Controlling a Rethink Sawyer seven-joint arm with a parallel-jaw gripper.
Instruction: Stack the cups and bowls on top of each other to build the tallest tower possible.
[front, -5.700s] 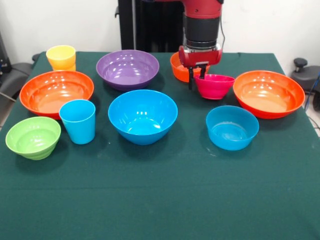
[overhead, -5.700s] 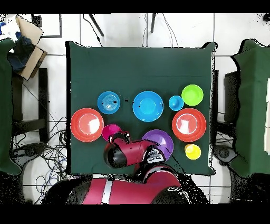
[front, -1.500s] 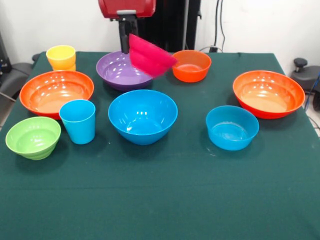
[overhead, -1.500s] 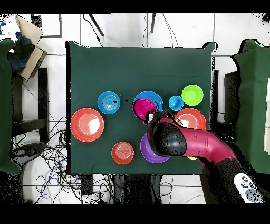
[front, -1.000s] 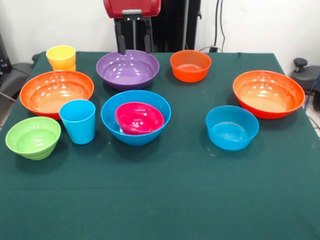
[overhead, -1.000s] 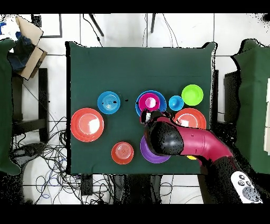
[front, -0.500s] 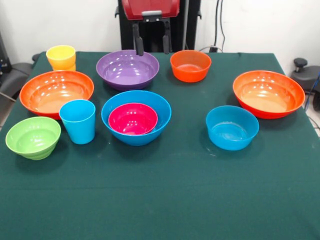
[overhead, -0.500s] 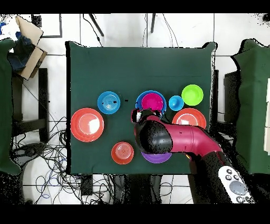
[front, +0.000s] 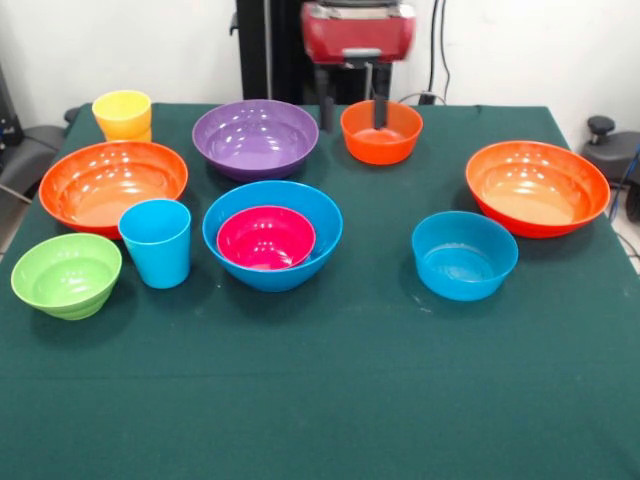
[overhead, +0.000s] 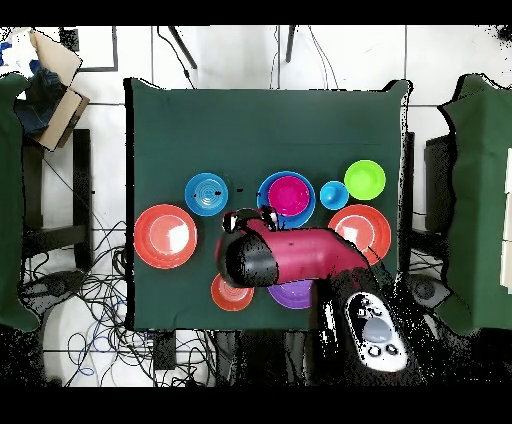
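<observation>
I see the pincer (front: 353, 112) raised at the back of the worktop (front: 330, 400), its two fingers (front: 326, 112) spread apart and holding nothing — one hangs in front of the small orange bowl (front: 381, 131), the other just beside the purple bowl (front: 256, 137). The magenta bowl (front: 265, 237) sits upright, nested inside the large blue bowl (front: 273, 234) at centre. The blue cup (front: 156, 242) stands just beside that pair; the medium blue bowl (front: 464, 255) lies well apart, near one large orange bowl (front: 537, 187).
</observation>
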